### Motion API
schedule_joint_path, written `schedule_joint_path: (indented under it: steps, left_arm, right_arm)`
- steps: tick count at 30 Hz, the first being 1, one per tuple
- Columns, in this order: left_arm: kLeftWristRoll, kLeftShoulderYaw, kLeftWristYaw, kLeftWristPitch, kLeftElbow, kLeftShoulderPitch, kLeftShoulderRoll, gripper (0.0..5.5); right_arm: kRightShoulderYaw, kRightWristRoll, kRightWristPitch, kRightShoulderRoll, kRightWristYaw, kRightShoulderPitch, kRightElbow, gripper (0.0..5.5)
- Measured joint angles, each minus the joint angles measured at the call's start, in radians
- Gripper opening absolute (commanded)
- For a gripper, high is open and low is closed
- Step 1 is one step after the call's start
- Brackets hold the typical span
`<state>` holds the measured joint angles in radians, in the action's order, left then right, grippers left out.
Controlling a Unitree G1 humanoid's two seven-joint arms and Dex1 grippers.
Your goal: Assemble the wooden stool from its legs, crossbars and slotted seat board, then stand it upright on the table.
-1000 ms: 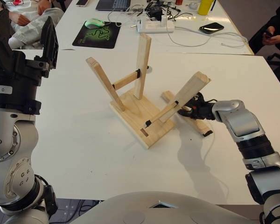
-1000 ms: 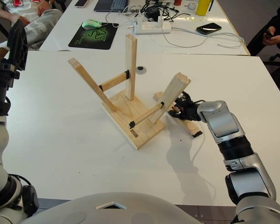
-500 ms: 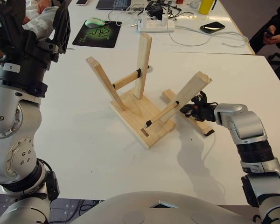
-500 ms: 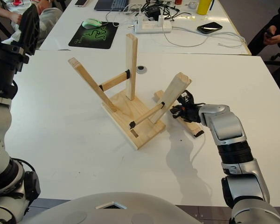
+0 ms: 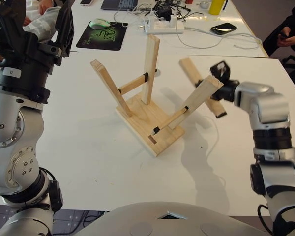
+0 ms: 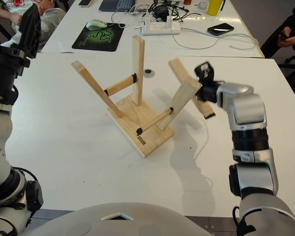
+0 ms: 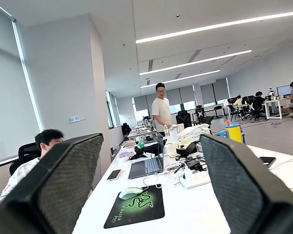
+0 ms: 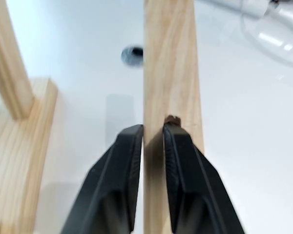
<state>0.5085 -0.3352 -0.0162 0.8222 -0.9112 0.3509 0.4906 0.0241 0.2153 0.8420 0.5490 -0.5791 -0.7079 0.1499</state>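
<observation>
Left wrist view shows the left gripper with fingers spread on nothing; the inverted stool sits well to its right and lower. The right gripper is clamped on the loose leg, held above the table, with the stool's leaning leg just to its left. Swinging the long piece in could knock that neighbour from its slot, or it may pivot in the pinch.

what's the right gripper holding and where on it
The right gripper holds a loose wooden leg near the middle of its length, clear of the table.
</observation>
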Motion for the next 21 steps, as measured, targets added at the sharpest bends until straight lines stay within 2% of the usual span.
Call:
schedule_joint_path:
  steps: [9, 12, 15, 21]
  left_arm:
    - [0.053, -0.026, 0.001, -0.01, 0.063, 0.05, -0.044, 3.67]
    - [0.104, -0.044, -0.001, -0.009, 0.094, 0.073, -0.065, 4.04]
    - [0.228, -0.057, -0.011, -0.009, 0.153, 0.168, -0.13, 4.44]
    - [0.415, -0.055, -0.055, -0.003, 0.216, 0.227, -0.192, 5.33]
  right_arm:
    - [0.108, 0.043, -0.233, -0.037, 0.029, -0.325, 0.143, 0.56]
    - [0.126, 0.076, -0.251, -0.05, 0.022, -0.347, 0.133, 0.56]
    - [0.125, 0.158, -0.266, -0.102, -0.02, -0.381, 0.014, 0.56]
    - [0.124, 0.216, -0.282, -0.105, -0.058, -0.367, -0.121, 0.56]
